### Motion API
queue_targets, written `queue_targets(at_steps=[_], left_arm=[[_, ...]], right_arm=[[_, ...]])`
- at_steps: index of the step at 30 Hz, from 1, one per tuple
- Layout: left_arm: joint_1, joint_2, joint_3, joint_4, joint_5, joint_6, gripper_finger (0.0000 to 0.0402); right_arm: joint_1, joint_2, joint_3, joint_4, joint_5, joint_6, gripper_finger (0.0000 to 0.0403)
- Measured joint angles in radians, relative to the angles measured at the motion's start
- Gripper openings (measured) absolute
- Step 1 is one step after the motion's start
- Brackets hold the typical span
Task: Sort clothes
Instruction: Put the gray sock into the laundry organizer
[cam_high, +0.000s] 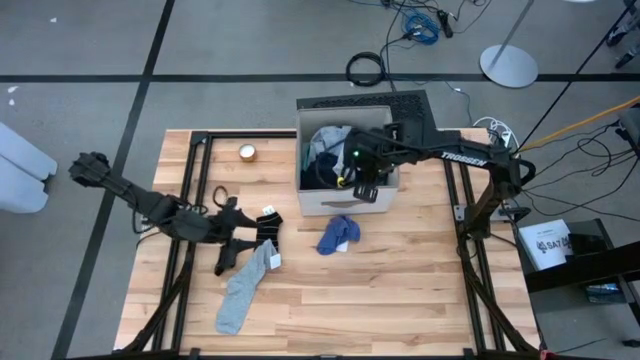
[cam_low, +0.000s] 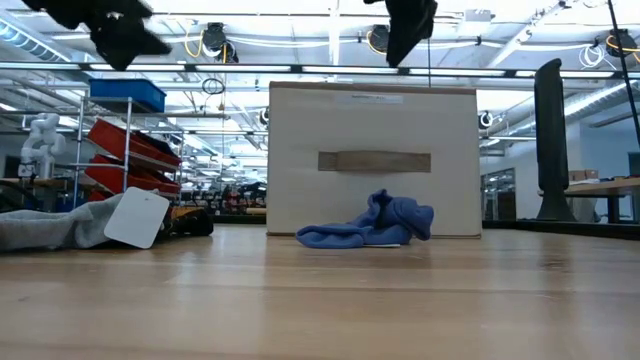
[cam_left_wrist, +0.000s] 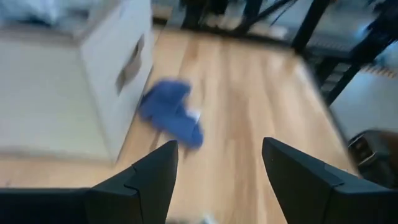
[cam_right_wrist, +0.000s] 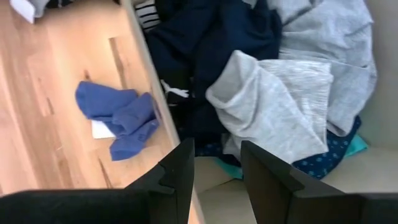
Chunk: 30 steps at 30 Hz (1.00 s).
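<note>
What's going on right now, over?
Left gripper open above grey sock. Right gripper empty, fingers apart over box of clothes. Nothing blocking.

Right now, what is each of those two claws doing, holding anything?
Left gripper: open, empty, above the table near the grey sock.
Right gripper: part open, empty, over the box of clothes.

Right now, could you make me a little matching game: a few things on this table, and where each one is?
Things:
1. blue sock
2. grey sock
3. grey garment
4. black sock

Places:
a. inside the box
b. on the table, just in front of the box
c. on the table, nearest its front edge
d. beside the left gripper

Pairs: 1-b, 2-c, 3-a, 4-d
</note>
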Motion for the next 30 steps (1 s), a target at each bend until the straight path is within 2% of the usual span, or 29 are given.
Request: queue_targets(at_steps=[3,6,14,19,30], left_arm=[[0.0,0.079,0.064,-0.189,-0.01,-0.12,0.0244],[0.001,0.155,0.073,-0.274,-0.004,-0.231,0.0244],[-0.017,0.366,0.074,-0.273,0.087,-0.404,0.0244],[-0.051,0.489,0.074,-0.274,0.106,-0.493,0.0244],[-0.075,0.662,0.074,-0.276,0.188,-0.59,0.0244]], right_arm=[[0.028,0.0,0.0,0.0,0.002,0.012,0.0119],[0.053,0.0,0.0,0.0,0.006,0.035,0.0119],[0.119,0.0,0.0,0.014,0.006,0.058,0.0119],[0.15,0.0,0.0,0.024,0.005,0.057,0.0119],[0.182,0.0,0.0,0.023,0.006,0.057,0.0119]])
